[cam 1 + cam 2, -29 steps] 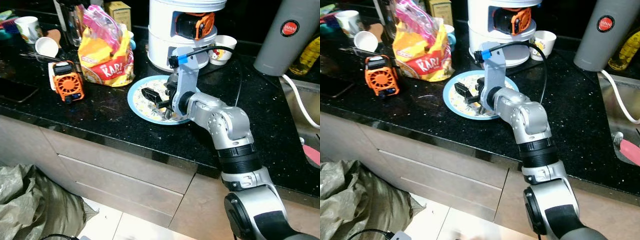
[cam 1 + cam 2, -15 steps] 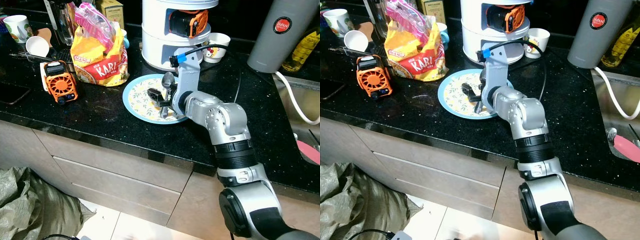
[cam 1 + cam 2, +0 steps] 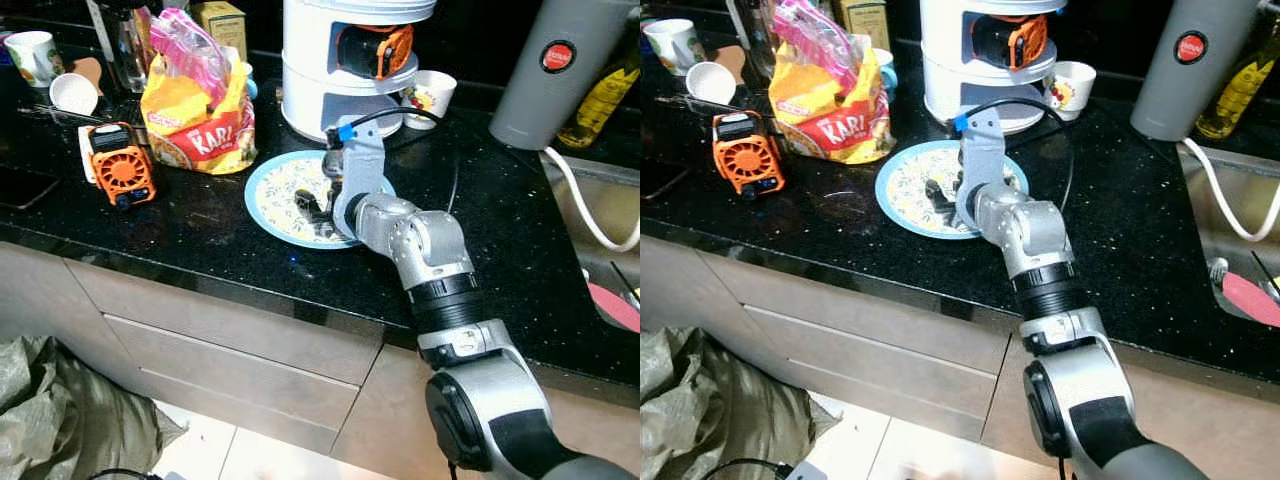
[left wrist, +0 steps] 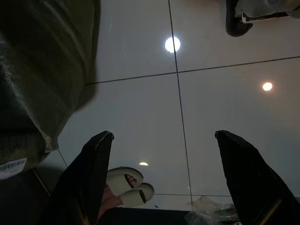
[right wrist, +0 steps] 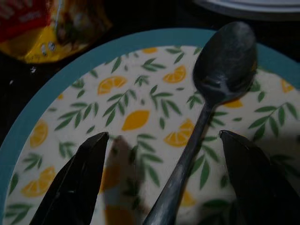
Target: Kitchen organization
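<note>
Spoon of dull grey metal [image 5: 211, 108] lies on the round blue-rimmed plate with a lemon-and-leaf print [image 3: 268, 192], its bowl toward the white appliance and its handle running back between the right gripper's [image 5: 164, 183] 2 black fingers. Those fingers stand wide apart, 1 on each side of the handle, with nothing clamped. The plate sits on the black speckled stone counter [image 3: 200, 235], near its front edge.

Judging by this pose, the step in hand is the approach to pick the spoon off the plate. The next move calls for lowering until the fingertips bracket the thin handle, then closing squarely so it does not skid on the glazed surface.

Room is tight behind: the white 2-tier appliance [image 3: 335, 60] stands just beyond the plate, and the yellow snack bag [image 3: 200, 115] is near its left rim. Open counter lies to the right.

The left gripper [image 4: 164, 187] hangs idle over pale floor tiles [image 4: 211, 103], spread open and empty.
</note>
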Available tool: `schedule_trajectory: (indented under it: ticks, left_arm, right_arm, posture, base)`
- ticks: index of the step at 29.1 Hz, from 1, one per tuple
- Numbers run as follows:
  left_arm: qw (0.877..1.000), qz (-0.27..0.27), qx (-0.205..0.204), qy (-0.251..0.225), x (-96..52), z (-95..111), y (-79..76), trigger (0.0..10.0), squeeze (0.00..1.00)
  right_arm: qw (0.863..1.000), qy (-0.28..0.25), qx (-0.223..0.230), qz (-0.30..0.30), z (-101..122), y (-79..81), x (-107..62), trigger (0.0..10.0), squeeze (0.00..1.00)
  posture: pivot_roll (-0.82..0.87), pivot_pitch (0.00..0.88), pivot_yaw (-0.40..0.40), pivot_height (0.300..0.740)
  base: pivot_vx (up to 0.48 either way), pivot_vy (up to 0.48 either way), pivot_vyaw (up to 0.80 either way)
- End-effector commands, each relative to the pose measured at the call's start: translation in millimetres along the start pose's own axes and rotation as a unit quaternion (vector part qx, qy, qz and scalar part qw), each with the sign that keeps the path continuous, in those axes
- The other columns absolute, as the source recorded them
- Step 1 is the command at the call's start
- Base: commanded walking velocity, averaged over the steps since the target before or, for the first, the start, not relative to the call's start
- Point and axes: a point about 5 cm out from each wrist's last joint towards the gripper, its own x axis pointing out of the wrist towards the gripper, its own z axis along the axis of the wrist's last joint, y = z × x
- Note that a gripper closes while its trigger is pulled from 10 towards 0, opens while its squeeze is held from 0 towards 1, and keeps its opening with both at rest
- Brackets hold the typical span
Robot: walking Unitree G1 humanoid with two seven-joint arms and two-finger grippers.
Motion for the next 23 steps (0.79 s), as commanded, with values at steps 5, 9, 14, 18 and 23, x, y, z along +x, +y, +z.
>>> schedule_trajectory:
  ticks: [5, 9, 14, 18, 23]
  left_arm:
    - [1.000, -0.008, 0.000, 0.009, 0.4, -7, -8.9, 10.0, 0.00]
    - [1.000, -0.009, -0.001, 0.010, 0.5, -8, -9.9, 10.0, 0.00]
    - [1.000, -0.010, -0.004, 0.011, 0.5, -10, -11.6, 10.0, 0.00]
    - [1.000, -0.011, -0.005, 0.011, 0.5, -10, -12.1, 10.0, 0.00]
    - [1.000, -0.011, -0.005, 0.010, 0.5, -10, -12.0, 10.0, 0.00]
  right_arm:
    - [0.998, 0.052, -0.003, -0.028, -19, -6.5, 7.0, 7.8, 0.00]
    - [0.997, 0.062, -0.016, -0.036, -24, -7.9, 8.3, 3.3, 0.00]
    - [0.995, 0.081, -0.036, -0.043, -33, -9.9, 10.4, 0.0, 0.00]
    - [0.995, 0.087, -0.032, -0.048, -36, -11.8, 10.6, 0.0, 0.00]
    - [0.994, 0.093, -0.030, -0.050, -39, -14.3, 10.2, 0.0, 0.00]
  posture:
    - [0.08, 0.101, -0.067, 0.740]
    - [0.08, 0.103, -0.071, 0.740]
    - [0.07, 0.107, -0.076, 0.740]
    - [0.07, 0.109, -0.079, 0.740]
    - [0.06, 0.109, -0.080, 0.740]
  base:
    - [0.000, 0.000, 0.00]
    - [0.000, 0.000, 0.00]
    - [0.000, 0.000, 0.00]
    - [0.000, 0.000, 0.00]
    - [0.000, 0.000, 0.00]
